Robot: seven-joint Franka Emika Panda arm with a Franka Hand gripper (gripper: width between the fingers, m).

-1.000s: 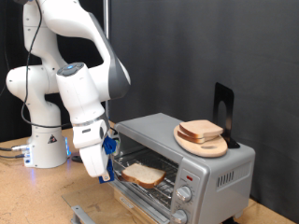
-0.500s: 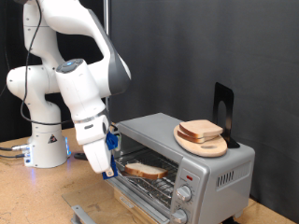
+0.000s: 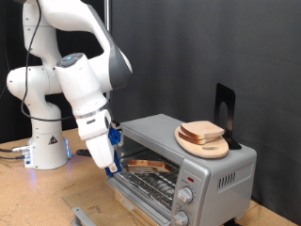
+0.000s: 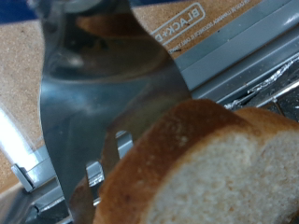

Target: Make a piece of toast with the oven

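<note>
The silver-grey oven [image 3: 218, 168] stands at the exterior view's right with its glass door [image 3: 94, 213] folded down open. My gripper [image 3: 112, 158] is at the oven's mouth, on its left side, and holds a flat metal spatula [image 4: 103, 103]. A pale slice of toast with a brown crust [image 3: 149, 165] lies on the spatula blade just above the wire rack inside the oven. In the wrist view the slice [image 4: 206, 168] fills the near corner over the blade. My fingers are visible in the exterior view.
A round light-wood plate [image 3: 203, 146] with two stacked bread slices [image 3: 202, 131] sits on the oven's top, in front of a black stand [image 3: 225, 113]. Two knobs [image 3: 185, 197] are on the oven's right panel. The robot base [image 3: 42, 141] stands at the left.
My gripper has moved up and to the right towards the oven opening. The slice on the spatula has gone deeper into the oven and now shows nearly edge-on.
</note>
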